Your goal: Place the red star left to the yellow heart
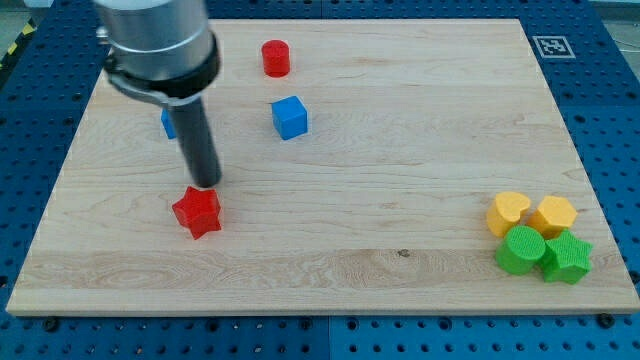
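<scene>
The wooden board fills most of the view, its edges set in from a blue perforated table, and a small printed marker sits at the board's top-right corner. The arm carries no hand to open or close, only a dark rod hanging from a grey cylinder at the view's top left. The tip stands just above the red star in the view, touching it or very nearly so; the contact itself cannot be made out. The red star lies in the board's left half, below the middle, near but clear of the left edge. It is a bright red, stubby-pointed block lying flat. A wide stretch of bare wood runs from the star across the middle to the view's right. There, close to the right edge and low, four blocks crowd together: the yellow heart at the cluster's upper left, a yellow hexagon just beside it, a green cylinder and a green star beneath. A red cylinder sits near the top edge, a blue cube below it, and another blue block shows partly behind the rod.
</scene>
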You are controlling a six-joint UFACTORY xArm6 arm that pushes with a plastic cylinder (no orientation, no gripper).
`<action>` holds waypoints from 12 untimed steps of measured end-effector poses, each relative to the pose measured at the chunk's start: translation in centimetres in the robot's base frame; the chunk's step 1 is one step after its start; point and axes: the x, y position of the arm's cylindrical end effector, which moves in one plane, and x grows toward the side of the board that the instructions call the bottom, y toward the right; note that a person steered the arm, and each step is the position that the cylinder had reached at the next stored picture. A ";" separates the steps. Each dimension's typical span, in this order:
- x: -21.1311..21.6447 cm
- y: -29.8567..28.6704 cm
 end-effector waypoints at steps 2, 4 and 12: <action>2.9 -2.7; 4.7 0.2; 8.4 7.0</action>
